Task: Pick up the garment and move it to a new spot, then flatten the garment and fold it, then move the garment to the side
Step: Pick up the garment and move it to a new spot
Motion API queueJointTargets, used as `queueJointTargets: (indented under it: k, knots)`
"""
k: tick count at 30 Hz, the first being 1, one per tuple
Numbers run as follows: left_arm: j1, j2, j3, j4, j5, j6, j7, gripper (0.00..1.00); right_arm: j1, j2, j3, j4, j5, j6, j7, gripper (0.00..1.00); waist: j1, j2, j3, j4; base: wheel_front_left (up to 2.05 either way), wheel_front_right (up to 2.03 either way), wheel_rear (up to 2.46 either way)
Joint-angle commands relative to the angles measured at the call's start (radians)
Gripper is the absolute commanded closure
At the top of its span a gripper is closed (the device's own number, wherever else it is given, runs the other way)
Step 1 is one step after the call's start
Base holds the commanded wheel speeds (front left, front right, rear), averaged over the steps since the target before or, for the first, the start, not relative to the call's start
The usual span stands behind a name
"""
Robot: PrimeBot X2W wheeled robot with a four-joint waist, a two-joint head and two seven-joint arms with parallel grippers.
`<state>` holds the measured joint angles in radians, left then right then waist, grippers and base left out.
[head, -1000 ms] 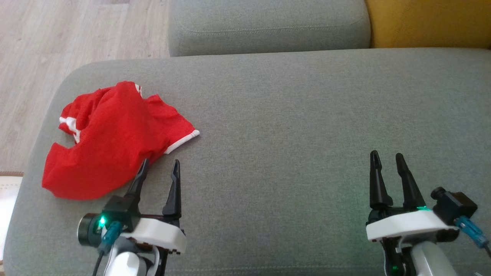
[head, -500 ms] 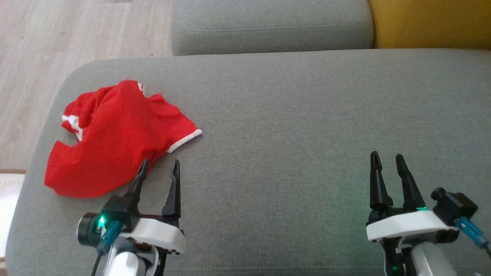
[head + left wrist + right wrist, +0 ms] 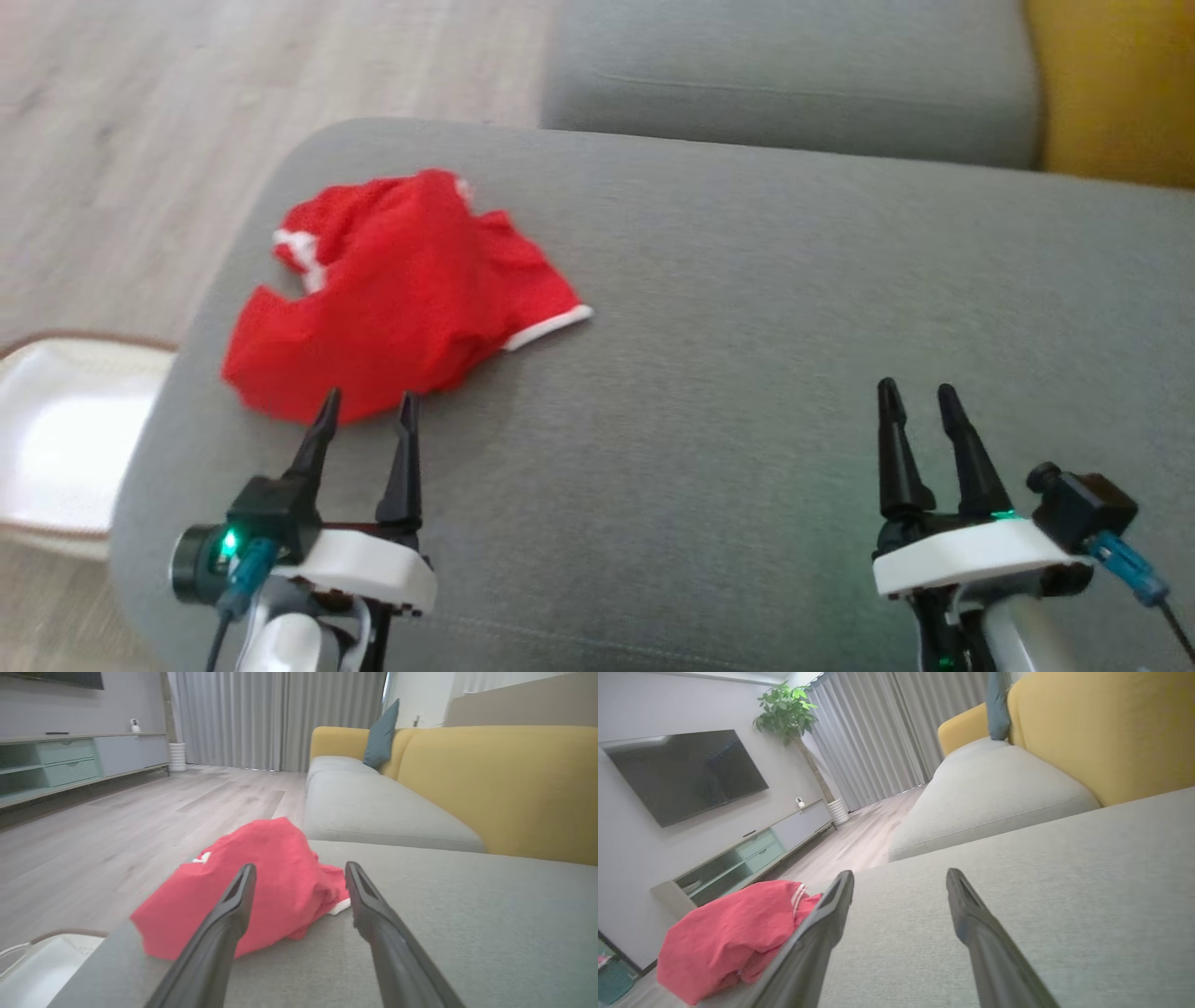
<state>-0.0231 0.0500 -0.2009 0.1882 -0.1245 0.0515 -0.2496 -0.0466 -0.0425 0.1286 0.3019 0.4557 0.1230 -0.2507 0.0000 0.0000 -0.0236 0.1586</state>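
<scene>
Wide free seat, one soft obstacle front-left.
Grey seat cushion lies bare between both grippers and ahead of the right gripper, so there is free passage there. Crumpled red garment sits just ahead of the left gripper tips, near the cushion's left edge. Yellow backrest closes off the far right. White basket stands on the floor off the left edge.

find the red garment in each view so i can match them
Head view: garment upper left, on the seat.
Left wrist view: garment centre.
Right wrist view: garment lower left.
Shared landmark: yellow backrest, right side in each.
</scene>
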Motion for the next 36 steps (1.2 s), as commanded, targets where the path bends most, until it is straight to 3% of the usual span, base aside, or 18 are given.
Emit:
queueJointTargets:
  k: [1,19,31,36]
  knots:
    - [-0.027,0.001,0.046,-0.029,0.009,-0.003,-0.012,0.0,-0.017,-0.008,0.034,-0.026,0.005,0.008,-0.011,0.0,0.0,0.0,-0.012,0.063,0.0,0.0,0.0]
    - [0.017,0.001,0.111,-0.052,0.025,-0.009,-0.012,0.0,-0.012,-0.008,0.117,-0.013,0.037,0.008,-0.011,0.0,0.0,0.0,-0.022,0.316,0.0,0.0,0.0]
    - [0.024,0.0,0.143,-0.07,0.017,-0.008,-0.012,0.0,-0.035,-0.008,0.134,-0.005,0.036,0.008,-0.011,0.0,0.0,0.0,-0.011,0.324,0.0,0.0,0.0]
    - [0.01,0.003,0.161,-0.074,0.021,-0.014,-0.012,0.0,-0.034,-0.008,0.124,-0.011,0.033,0.008,-0.011,0.0,0.0,0.0,0.008,0.285,0.0,0.0,0.0]
